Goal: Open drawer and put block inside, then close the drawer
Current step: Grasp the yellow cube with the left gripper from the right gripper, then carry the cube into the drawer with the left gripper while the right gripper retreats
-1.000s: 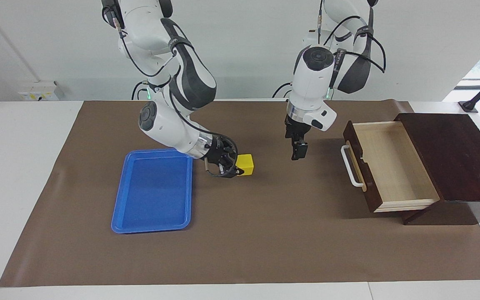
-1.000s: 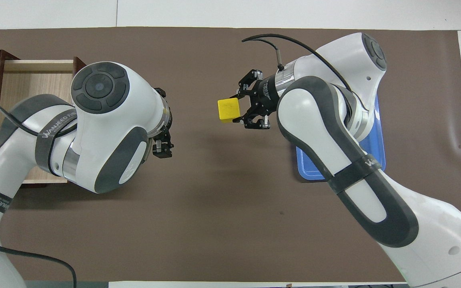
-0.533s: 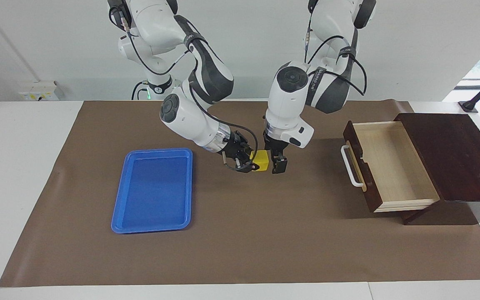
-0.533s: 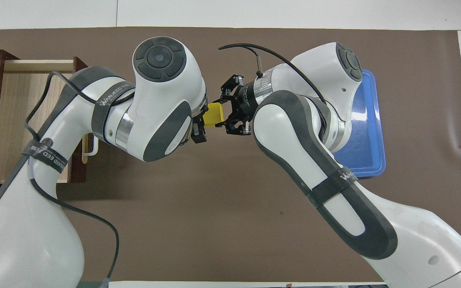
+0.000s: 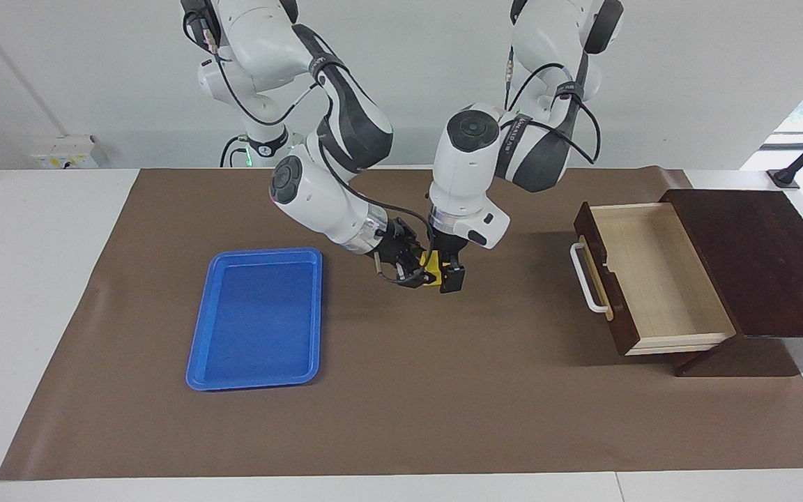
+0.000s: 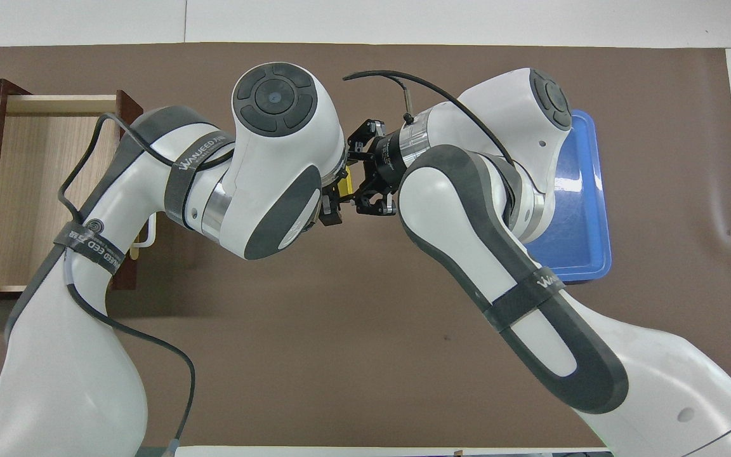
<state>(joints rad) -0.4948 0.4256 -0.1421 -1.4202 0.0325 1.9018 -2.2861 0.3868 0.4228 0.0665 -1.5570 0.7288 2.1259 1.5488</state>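
While the drawer [image 5: 656,275] at the right of the facing view stands pulled out, you can see its pale wood inside holds nothing, and the blue tray [image 5: 256,318] at lower left is bare too. Look to the middle of the frame: the block [image 5: 432,265], a small bright yellow cube, hangs above the brown mat [image 5: 443,404], mostly hidden. Your right gripper [image 5: 421,273] is clamped on it. Your left gripper [image 5: 447,273] straddles it from above with fingers spread wide.
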